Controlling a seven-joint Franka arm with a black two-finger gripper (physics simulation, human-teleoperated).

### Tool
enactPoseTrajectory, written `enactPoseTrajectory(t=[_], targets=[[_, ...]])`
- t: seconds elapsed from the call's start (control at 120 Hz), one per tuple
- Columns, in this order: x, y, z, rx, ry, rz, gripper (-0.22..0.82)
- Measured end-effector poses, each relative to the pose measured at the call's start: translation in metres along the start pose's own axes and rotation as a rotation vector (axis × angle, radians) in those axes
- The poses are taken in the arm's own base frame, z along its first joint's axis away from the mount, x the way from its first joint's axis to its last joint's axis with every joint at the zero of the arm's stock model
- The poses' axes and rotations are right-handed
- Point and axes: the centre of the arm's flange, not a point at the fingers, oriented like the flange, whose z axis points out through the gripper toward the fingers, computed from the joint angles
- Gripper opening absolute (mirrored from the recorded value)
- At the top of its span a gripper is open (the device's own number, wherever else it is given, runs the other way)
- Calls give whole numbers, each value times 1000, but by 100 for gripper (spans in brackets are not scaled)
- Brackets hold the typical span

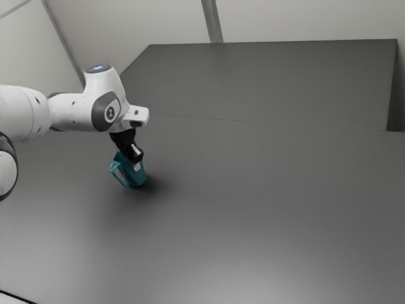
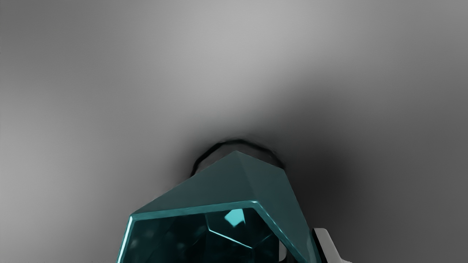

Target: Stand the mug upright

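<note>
My claw [image 2: 302, 249] grips one wall of the mug [image 2: 223, 193], which lies beneath it, mouth facing me; this off-centre pinch could let it swing, and release over an uneven base could topple it.

Table [image 1: 253, 209]: smooth, dark grey, pale sheen around 5 o'clock in the exterior view. Thin line crosses its 12 o'clock side. Teal mug [image 1: 135, 178] at 9 o'clock, tilted, can't tell if touching the table. Soft dark shadow [image 1: 154, 185] just beside the mug, toward its 4 o'clock.
</note>
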Motion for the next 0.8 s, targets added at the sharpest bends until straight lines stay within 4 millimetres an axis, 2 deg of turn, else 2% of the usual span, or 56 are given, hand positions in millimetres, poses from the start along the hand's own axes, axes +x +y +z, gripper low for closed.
enactPoseTrajectory(t=[0.108, 0.308, 0.408, 0.475, 0.575, 0.642, 0.717, 0.8], targets=[[-3, 0, 7, 8, -10, -52, -17], [-4, 0, 8, 7, -11, -131, 25], [-4, -1, 2, 10, -2, -163, 38], [-4, -4, -14, 15, 11, -184, 44], [2, -11, -65, 37, 51, -206, 50], [4, -10, -118, 54, 85, -213, 53], [8, 5, -203, 76, 142, -206, 55], [7, 35, -301, 103, 201, -182, 57]])
